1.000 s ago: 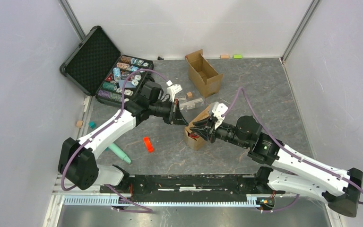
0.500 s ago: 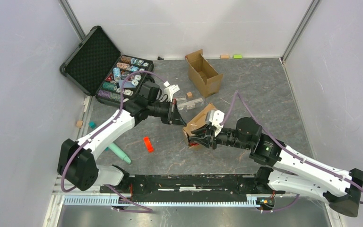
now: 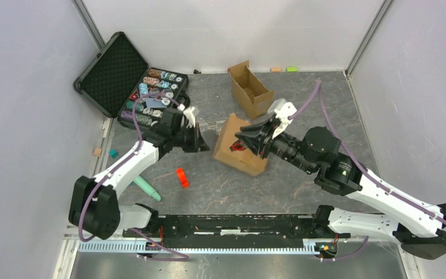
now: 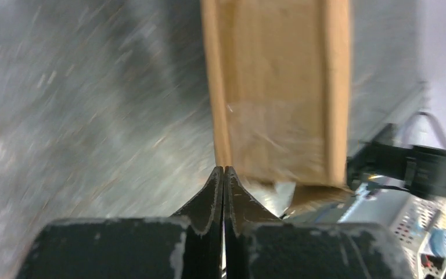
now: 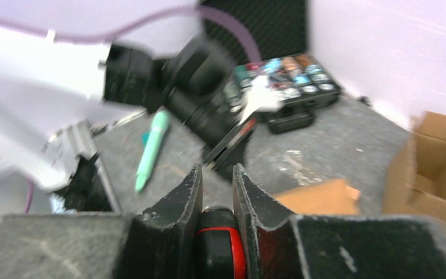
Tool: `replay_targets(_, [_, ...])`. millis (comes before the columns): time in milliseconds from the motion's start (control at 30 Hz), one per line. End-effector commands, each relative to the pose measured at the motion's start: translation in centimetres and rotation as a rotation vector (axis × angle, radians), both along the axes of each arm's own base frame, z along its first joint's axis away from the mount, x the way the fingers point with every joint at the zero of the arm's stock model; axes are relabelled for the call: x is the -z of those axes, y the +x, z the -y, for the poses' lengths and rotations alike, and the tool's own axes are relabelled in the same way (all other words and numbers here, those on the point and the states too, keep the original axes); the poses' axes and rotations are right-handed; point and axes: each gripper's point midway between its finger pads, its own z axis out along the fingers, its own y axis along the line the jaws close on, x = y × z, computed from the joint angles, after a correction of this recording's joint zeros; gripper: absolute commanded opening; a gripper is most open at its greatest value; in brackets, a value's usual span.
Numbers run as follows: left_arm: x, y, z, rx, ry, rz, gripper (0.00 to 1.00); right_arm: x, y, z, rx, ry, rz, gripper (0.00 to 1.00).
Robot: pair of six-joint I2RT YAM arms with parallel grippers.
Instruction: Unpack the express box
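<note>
**Express box mid-table, both arms right at it**

The brown cardboard express box [image 3: 227,148] lay roughly in the middle of the grey stone-look table [image 3: 325,110], sitting at an angle between the two arms. From the left wrist view we could make out a strip of clear tape [image 4: 273,136] across one face, though that shot was pretty blurry.

The left gripper [image 3: 201,139] was just beside the box's left edge, fingers pressed flat together with nothing between them. The right gripper [image 3: 244,141] was over the box's top, and its wrist view showed it clamped on a small black-and-red object [image 5: 219,241]. We honestly couldn't tell what that thing was.

Other stuff we spotted:
- an open, narrower cardboard box with raised flaps [image 3: 250,90] behind the express box
- an open black hard case full of poker chips [image 3: 151,96] at the far left
- a small orange-red block [image 3: 181,177] and a mint-green pen-shaped tube [image 3: 147,187] nearer the left arm
</note>
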Motion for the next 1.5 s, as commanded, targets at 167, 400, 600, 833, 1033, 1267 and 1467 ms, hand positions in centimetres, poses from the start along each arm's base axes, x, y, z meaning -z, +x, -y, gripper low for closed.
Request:
replay_targets(167, [8.6, -3.5, -4.1, -0.188, 0.167, -0.238, 0.1, 7.3, 7.6, 10.8, 0.679, -0.131, -0.196, 0.0])
replay_targets(400, [2.0, -1.6, -2.9, -0.223, 0.048, -0.091, 0.48, 14.7, 9.1, 15.8, 0.792, -0.161, -0.3, 0.0])
replay_targets(600, [1.5, 2.0, -0.3, -0.196, 0.04, -0.054, 0.59, 18.2, 10.9, 15.4, 0.783, -0.177, -0.341, 0.0])
replay_targets(833, [4.8, 4.9, 3.2, -0.147, 0.084, -0.055, 0.55, 19.6, 11.9, 12.8, 0.698, -0.156, -0.376, 0.0])
replay_targets(1033, [8.8, 3.9, 1.2, -0.215, 0.195, -0.112, 0.37, 17.4, 11.8, 10.2, 0.577, -0.11, -0.373, 0.0])
replay_targets(1267, [12.1, 0.8, -1.3, -0.25, 0.269, -0.204, 0.26, 12.2, 11.7, 7.8, 0.464, -0.009, -0.345, 0.0])
replay_targets(1467, [13.0, -1.3, -2.0, -0.252, 0.262, -0.25, 0.21, 8.3, 11.4, 6.6, 0.398, 0.027, -0.318, 0.0])
